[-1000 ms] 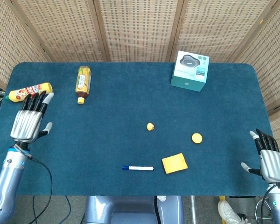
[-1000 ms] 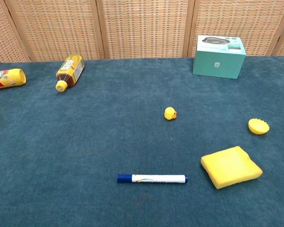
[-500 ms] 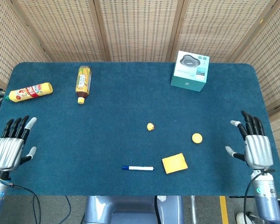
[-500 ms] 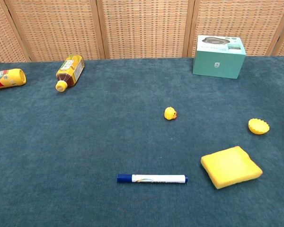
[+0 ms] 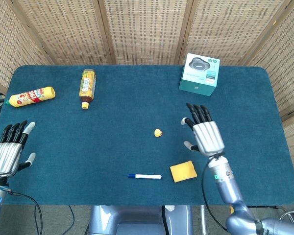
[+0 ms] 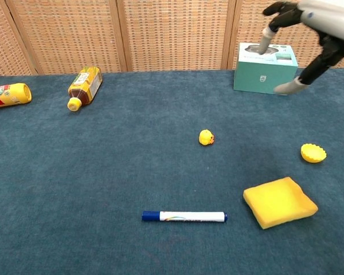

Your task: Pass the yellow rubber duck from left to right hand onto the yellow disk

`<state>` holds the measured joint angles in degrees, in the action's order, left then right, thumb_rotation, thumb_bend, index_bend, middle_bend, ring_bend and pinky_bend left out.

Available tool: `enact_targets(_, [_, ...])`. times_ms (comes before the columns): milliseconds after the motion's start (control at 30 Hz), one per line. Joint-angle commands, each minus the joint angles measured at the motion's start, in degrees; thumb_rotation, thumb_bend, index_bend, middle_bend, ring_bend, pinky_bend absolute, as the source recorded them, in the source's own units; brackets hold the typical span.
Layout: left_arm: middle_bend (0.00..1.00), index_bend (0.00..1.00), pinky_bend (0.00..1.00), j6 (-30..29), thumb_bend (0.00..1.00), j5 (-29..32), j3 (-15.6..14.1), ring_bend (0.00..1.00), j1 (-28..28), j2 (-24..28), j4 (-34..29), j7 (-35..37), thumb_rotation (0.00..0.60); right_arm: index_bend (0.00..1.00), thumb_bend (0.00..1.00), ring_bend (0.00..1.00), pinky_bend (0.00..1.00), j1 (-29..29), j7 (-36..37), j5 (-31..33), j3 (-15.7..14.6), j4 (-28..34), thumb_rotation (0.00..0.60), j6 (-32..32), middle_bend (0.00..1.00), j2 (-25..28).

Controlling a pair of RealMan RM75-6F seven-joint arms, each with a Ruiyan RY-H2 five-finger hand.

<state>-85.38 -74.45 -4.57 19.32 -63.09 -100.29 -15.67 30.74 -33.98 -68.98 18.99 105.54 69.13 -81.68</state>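
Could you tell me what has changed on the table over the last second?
The right hand swung in from the table's right edge toward the middle, open and raised; in the head view it now hides the yellow disk. The left hand pulled back from the far-left bottle to the near left edge, holding nothing. The yellow rubber duck, marker and sponge stayed put.

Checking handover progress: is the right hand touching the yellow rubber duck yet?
Apart. In the chest view the right hand hangs high above the table, while the yellow rubber duck sits alone on the cloth with nothing around it.
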Motion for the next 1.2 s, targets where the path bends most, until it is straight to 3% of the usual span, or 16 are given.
enact_targets(33, [0.00,0.00,0.00,1.4,0.34,0.4,0.7,0.00,0.0,-0.1,0.6,0.5,0.600,0.37,0.06,0.00,0.00,5.3,-5.7,6.7,1.9,-2.5,0.600,-4.3,0.03,-5.5])
enact_targets(300, [0.00,0.00,0.00,4.3,0.34,1.4,2.2,0.00,-0.2,-0.1,1.8,2.2,0.600,0.38,0.08,0.00,0.00,13.3,-11.1,17.2,3.7,-11.4,0.600,-7.2,0.04,-14.4])
enact_targets(533, [0.00,0.00,0.00,6.6,0.34,1.7,3.2,0.00,-0.4,-0.1,2.7,3.2,0.600,0.38,0.18,0.00,0.00,18.3,-12.5,23.0,3.9,-20.0,0.600,-9.2,0.04,-19.1])
enact_targets(800, [0.00,0.00,0.00,8.6,0.34,2.0,4.1,0.00,-0.5,-0.5,3.3,2.7,0.600,0.38,0.21,0.00,0.00,20.5,-10.2,25.6,2.2,-28.3,0.600,-12.1,0.04,-22.2])
enact_targets(1200, [0.00,0.00,0.00,10.6,0.34,2.6,5.5,0.00,-0.9,-0.7,3.8,2.4,0.600,0.38,0.22,0.00,0.00,22.7,-8.6,27.6,0.9,-34.2,0.600,-13.8,0.04,-24.5])
